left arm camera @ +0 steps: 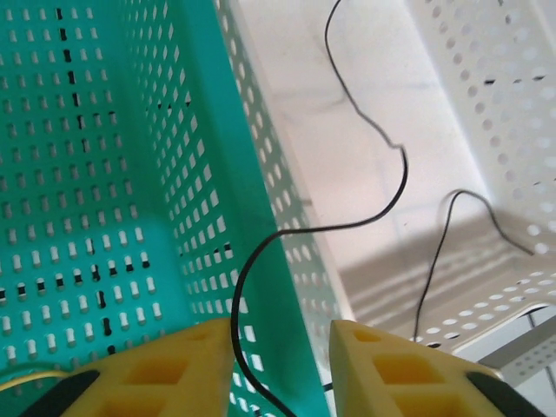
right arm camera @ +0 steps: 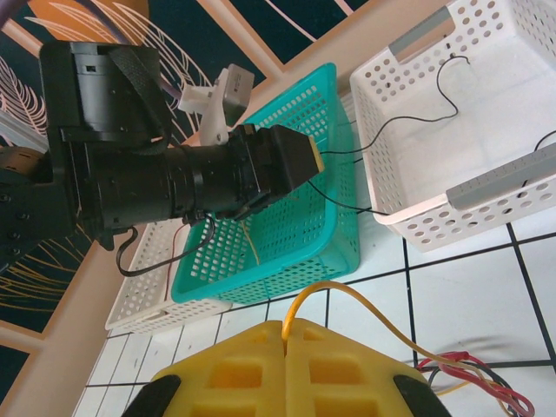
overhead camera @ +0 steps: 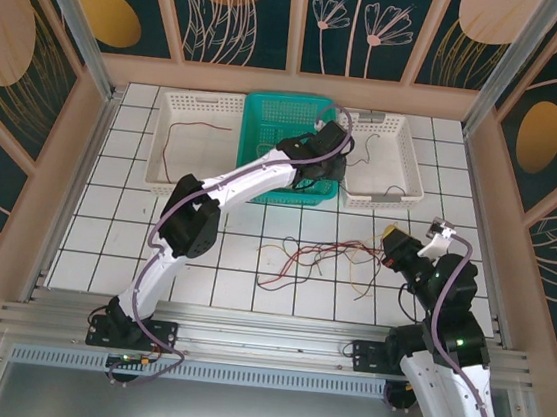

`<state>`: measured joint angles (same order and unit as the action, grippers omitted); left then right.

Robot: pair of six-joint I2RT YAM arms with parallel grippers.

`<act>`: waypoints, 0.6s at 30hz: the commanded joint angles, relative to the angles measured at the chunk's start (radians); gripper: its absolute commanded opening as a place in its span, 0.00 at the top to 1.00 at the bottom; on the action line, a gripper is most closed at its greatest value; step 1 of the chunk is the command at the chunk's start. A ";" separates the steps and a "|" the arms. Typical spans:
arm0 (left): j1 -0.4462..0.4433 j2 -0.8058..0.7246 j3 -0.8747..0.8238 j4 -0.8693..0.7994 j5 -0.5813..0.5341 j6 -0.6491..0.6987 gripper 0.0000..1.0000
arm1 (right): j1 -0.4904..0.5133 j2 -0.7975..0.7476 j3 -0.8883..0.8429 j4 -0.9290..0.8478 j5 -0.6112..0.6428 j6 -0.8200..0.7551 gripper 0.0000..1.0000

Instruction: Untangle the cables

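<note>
The tangled cables [overhead camera: 318, 258], red, yellow-tan and black, lie on the white tiles in the middle. My right gripper [right arm camera: 287, 328] is shut on a yellow cable [right arm camera: 365, 304] that loops up from its fingertips toward the tangle; from above it [overhead camera: 392, 242] sits at the tangle's right end. My left gripper [left arm camera: 280, 332] hangs over the teal basket's [left arm camera: 200, 174] right wall, jaws apart. A black cable [left arm camera: 382, 204] runs between them close to the left finger and trails into the right white basket [left arm camera: 486, 87]. From above the left gripper [overhead camera: 329, 134] is near the middle of the teal basket's right side.
The left white basket [overhead camera: 187, 173] holds a red cable [overhead camera: 182, 127]. A thin yellow cable [right arm camera: 252, 248] lies in the teal basket [right arm camera: 304, 234]. The left arm [overhead camera: 252, 175] stretches across the teal basket. Wooden walls enclose the tiled table [overhead camera: 134, 242].
</note>
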<state>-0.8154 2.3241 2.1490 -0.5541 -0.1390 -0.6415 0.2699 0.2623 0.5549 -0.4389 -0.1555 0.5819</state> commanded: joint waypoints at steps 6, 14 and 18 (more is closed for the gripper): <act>0.000 0.033 0.031 -0.012 -0.002 0.002 0.75 | 0.004 -0.012 0.037 -0.009 0.011 -0.011 1.00; 0.000 0.044 0.035 -0.012 0.015 0.005 0.77 | 0.004 -0.014 0.040 -0.013 0.010 -0.011 1.00; -0.001 0.039 0.045 -0.014 0.012 0.003 0.92 | 0.005 -0.016 0.044 -0.016 0.010 -0.010 1.00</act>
<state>-0.8154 2.3558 2.1567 -0.5545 -0.1349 -0.6418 0.2699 0.2623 0.5625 -0.4549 -0.1551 0.5819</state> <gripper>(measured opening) 0.110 0.042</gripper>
